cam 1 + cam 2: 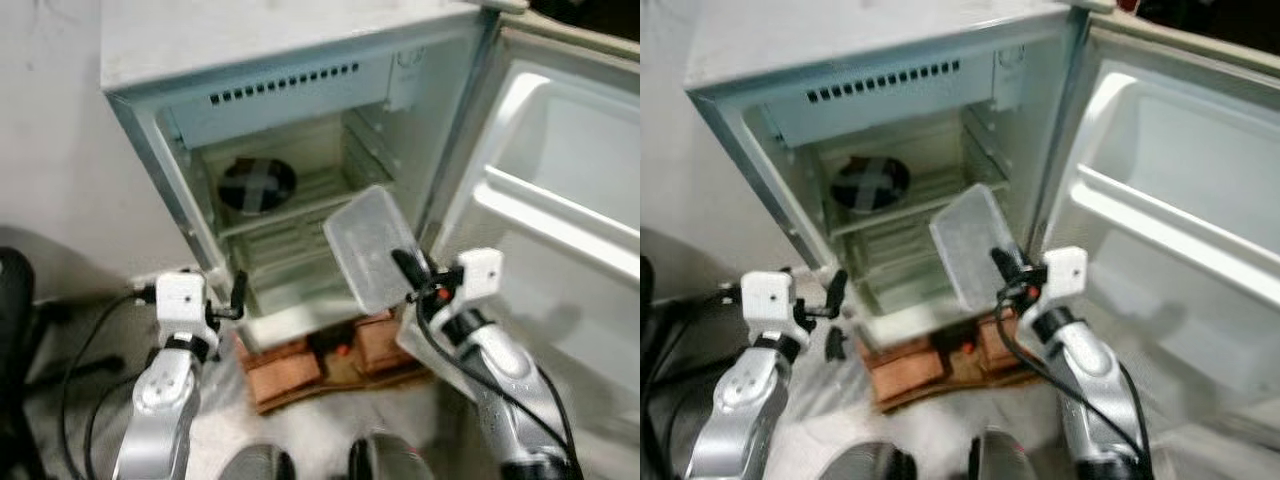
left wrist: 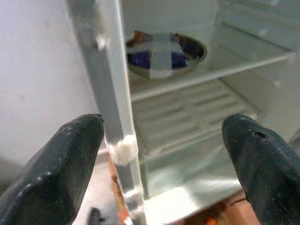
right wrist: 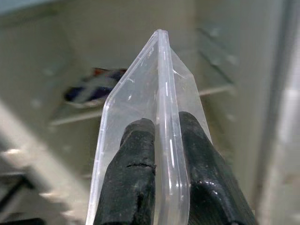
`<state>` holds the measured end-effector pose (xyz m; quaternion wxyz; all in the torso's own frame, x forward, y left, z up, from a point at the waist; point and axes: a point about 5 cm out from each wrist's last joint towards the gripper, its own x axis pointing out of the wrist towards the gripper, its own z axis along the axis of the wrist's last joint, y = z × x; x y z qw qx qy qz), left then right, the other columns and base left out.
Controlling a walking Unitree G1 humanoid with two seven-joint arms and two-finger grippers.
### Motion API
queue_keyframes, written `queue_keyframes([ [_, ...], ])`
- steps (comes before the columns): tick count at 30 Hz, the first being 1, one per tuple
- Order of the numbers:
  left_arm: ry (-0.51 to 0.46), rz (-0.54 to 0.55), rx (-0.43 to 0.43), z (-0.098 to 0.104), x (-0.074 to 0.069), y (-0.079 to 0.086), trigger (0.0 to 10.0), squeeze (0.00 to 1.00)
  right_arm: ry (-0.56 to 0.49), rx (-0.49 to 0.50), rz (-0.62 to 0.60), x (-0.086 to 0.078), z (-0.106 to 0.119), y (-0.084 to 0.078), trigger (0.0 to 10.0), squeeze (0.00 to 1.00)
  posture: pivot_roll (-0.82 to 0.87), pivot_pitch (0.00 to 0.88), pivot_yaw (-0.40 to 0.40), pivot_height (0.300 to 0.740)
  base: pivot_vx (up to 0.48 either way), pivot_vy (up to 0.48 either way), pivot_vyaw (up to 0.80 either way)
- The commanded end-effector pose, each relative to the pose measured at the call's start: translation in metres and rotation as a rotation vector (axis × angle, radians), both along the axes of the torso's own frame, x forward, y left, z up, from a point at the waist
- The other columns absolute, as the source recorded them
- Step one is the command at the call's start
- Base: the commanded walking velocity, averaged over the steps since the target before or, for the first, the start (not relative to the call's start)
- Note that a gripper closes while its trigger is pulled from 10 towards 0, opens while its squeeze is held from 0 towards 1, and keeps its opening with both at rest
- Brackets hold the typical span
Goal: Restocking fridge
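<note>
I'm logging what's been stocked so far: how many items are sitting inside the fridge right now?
1: a round dark bowl on the upper shelf, left side. The right gripper holds a clear container outside.

A home corner: small open fridge (image 1: 300,150) on bricks (image 1: 290,365) against a plain wall (image 1: 50,130)

The fridge (image 1: 300,150) is small and white, standing with its door (image 1: 560,200) swung wide open to the right. A clear, flat plastic container (image 1: 370,245), tilted on edge, is held up just in front of the fridge's open compartment. A dark round bowl (image 1: 257,185) sits on the fridge's upper shelf.
</note>
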<state>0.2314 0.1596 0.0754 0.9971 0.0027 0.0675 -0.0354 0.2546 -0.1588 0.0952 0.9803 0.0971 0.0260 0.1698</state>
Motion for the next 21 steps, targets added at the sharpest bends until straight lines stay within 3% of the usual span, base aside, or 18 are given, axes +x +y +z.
queue_keyframes([
  [1, 0.017, 0.037, 0.013, -0.003, -0.007, 0.013, 10.0, 0.00, -0.031, -0.002, -0.027, -0.001, 0.005, -0.003, 10.0, 0.00, 0.03, 0.067, -0.012, 0.740, 0.000, 0.000, 0.00],
  [7, 0.037, 0.039, 0.001, -0.009, -0.017, 0.015, 10.0, 0.00, -0.028, -0.021, -0.093, -0.004, 0.003, -0.012, 10.0, 0.00, 0.04, 0.053, -0.043, 0.740, 0.000, 0.000, 0.00],
  [14, -0.015, 0.006, 0.000, -0.001, -0.006, 0.005, 10.0, 0.00, -0.045, -0.036, -0.076, 0.009, 0.008, -0.009, 10.0, 0.00, 0.04, 0.049, -0.048, 0.740, 0.000, 0.000, 0.00],
  [21, -0.013, 0.004, 0.028, 0.001, -0.007, 0.012, 10.0, 0.00, -0.023, -0.034, -0.099, 0.012, -0.001, -0.007, 10.0, 0.00, 0.05, 0.060, -0.025, 0.740, 0.129, 0.000, 0.00],
])
